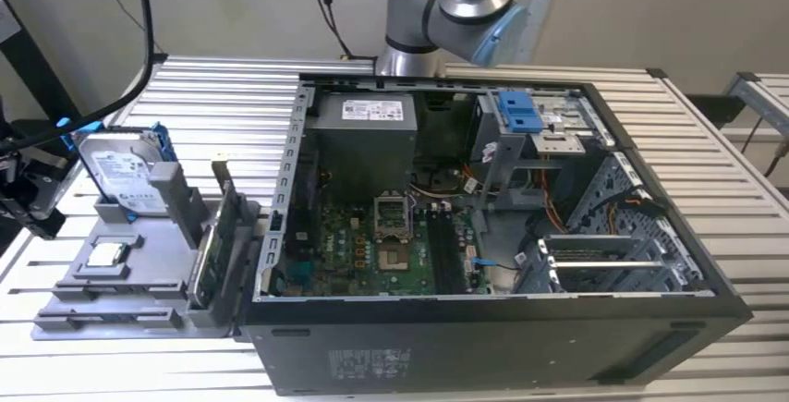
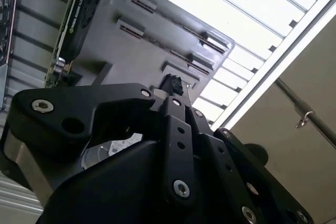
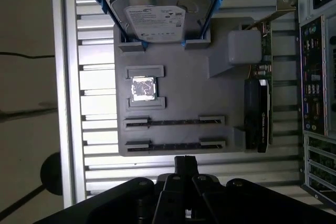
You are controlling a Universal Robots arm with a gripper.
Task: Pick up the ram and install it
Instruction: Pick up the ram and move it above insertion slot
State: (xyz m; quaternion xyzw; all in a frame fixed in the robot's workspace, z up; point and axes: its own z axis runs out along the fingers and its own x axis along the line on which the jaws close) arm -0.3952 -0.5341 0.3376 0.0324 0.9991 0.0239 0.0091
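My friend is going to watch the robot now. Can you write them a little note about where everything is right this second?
Tool: shut, holding nothing, above the gray tray, by the ram holders.
Ram: on edge in the tray holder nearest the tool. A second stick sits in the next holder.
Computer case: open. Its memory slots look empty.
Done: nothing picked up yet.
Left: the whole job, picking up the ram and installing it.
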